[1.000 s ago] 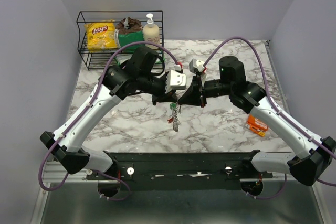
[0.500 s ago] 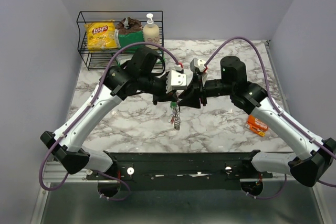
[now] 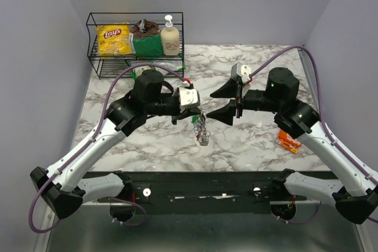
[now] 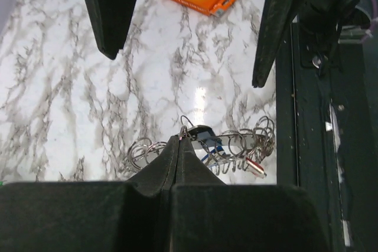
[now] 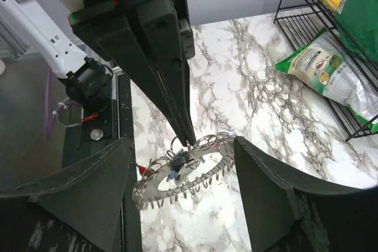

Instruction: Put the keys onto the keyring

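My left gripper (image 3: 190,117) is shut on a small wire loop of the keyring (image 3: 202,133), a flat metal ring edged with several small split rings, which hangs tilted from its tips above the marble. The keys hang on it: a blue head (image 5: 175,162) and a red one (image 5: 142,170) show, and in the left wrist view the blue (image 4: 211,146) and red (image 4: 255,169) again. My right gripper (image 3: 214,105) stands open just right of the keyring, with nothing between its fingers (image 5: 269,187). The keyring (image 5: 158,183) hangs ahead of them.
A black wire rack (image 3: 94,57) at the back left holds a Lay's bag (image 3: 113,39), a green bag (image 3: 147,44) and a soap bottle (image 3: 169,35). A green-white pouch (image 5: 323,72) lies by the rack. An orange packet (image 3: 289,140) lies at the right.
My right gripper has opened and drawn back to the right, away from the keyring. My left arm has shifted slightly left and nearer, still holding the keyring.
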`<control>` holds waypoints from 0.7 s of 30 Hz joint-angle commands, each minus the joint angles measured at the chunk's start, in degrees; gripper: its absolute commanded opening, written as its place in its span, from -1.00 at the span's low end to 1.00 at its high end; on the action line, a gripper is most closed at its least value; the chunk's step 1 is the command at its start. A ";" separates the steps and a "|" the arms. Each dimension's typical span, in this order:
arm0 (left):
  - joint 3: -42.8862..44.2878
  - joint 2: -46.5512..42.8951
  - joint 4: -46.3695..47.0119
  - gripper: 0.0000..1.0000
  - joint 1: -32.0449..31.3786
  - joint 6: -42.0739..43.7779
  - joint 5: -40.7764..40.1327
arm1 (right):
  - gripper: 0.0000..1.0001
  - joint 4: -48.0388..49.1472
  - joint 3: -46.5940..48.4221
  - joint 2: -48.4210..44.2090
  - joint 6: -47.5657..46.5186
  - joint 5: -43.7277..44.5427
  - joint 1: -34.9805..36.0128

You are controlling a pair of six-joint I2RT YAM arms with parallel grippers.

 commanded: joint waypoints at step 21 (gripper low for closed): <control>-25.97 -11.38 63.85 -1.00 6.93 -30.93 9.52 | 0.53 10.13 -1.10 -1.52 13.24 -15.27 -10.04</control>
